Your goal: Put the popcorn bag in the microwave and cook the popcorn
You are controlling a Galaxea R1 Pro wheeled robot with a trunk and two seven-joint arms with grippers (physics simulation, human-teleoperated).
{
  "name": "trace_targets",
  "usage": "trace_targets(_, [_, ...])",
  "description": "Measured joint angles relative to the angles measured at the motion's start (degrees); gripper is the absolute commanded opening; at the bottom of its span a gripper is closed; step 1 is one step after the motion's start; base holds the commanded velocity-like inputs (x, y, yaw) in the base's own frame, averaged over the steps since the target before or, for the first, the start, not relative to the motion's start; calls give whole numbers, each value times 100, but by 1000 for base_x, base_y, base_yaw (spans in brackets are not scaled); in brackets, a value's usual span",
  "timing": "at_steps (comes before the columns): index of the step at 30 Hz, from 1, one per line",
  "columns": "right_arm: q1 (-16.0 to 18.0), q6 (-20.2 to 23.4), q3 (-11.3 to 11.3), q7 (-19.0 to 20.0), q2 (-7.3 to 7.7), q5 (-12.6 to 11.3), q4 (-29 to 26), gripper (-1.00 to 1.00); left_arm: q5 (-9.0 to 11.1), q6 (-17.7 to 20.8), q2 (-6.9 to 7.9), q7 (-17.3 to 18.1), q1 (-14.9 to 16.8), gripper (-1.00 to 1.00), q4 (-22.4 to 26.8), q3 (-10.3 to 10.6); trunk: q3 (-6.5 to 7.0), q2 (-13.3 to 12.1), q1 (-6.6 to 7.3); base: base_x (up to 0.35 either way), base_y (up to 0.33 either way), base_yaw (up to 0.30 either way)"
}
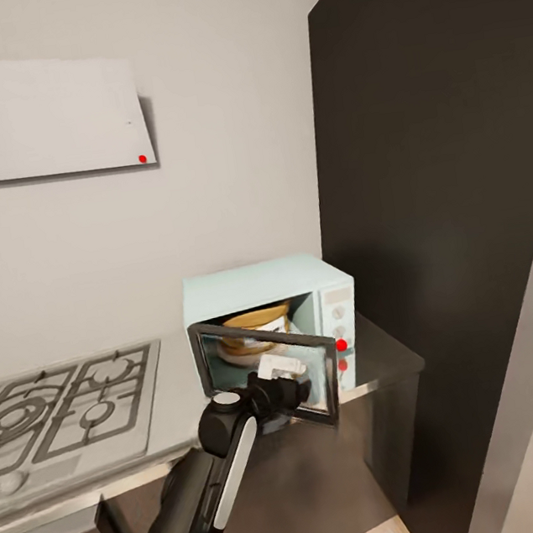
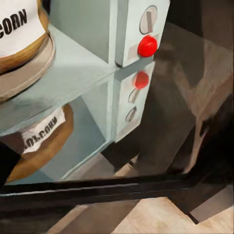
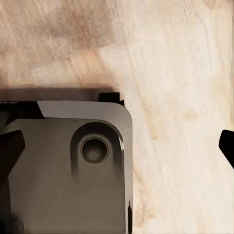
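Head view gives me a tall dark panel (image 1: 442, 191) filling the right side, then the countertop (image 1: 177, 381) with the steel gas hob (image 1: 66, 409) at the left. The microwave (image 1: 278, 286) sits in the corner, its door (image 1: 268, 368) swung partly open across the opening. The popcorn bag (image 1: 254, 327) rests inside on the turntable plate (image 2: 29, 73). My left gripper (image 1: 288, 392) is at the door's lower edge; I cannot tell whether its fingers are spread or closed. One red knob marks the microwave's panel.
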State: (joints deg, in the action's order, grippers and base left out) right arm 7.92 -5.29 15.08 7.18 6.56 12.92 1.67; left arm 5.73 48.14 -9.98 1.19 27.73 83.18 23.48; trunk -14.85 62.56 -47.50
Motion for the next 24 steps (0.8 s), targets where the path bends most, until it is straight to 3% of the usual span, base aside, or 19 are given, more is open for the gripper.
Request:
trace_targets(14, [-1, -1, 8, 0, 15, -6, 0, 100, 9, -4, 0, -191, 0, 100, -1, -42, 43, 0, 0, 150, -87, -228])
trace_targets(19, [2, -2, 15, 0, 25, -8, 0, 100, -1, 0, -1, -1029, 0, 100, 25, -68, 59, -1, 0, 149, -54, -228])
trace_targets(24, [1, -1, 16, 0, 33, -8, 0, 100, -29, 8, -1, -1381, 0, 100, 25, -82, 74, -1, 0, 125, -3, -225])
